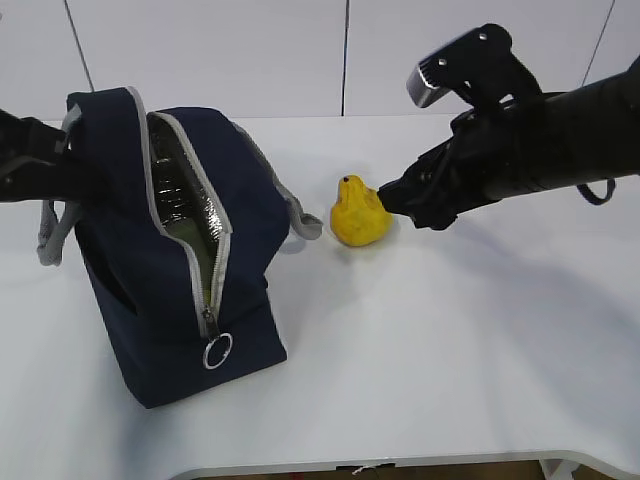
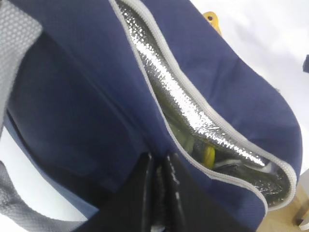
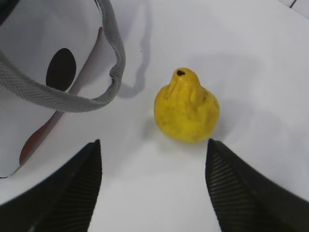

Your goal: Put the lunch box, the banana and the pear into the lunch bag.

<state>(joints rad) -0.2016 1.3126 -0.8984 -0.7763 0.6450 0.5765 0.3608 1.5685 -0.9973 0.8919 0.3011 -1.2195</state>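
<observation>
The lunch bag (image 1: 170,280) is matt navy cloth with crinkled shiny foil lining (image 2: 193,104), coarse grey webbing handles (image 3: 72,99), beside a dull, dimpled pear (image 3: 187,107) on a smooth white counter (image 1: 450,340).

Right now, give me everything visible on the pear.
The pear is squat, yellow-orange, matte and slightly dimpled, with a short narrow neck ending in a dark stem pit. It stands upright on the white table, just right of the lunch bag and near its grey handle loop, touching neither. The right end effector is open in front of it, fingers apart and not touching it. No damage is visible.
</observation>
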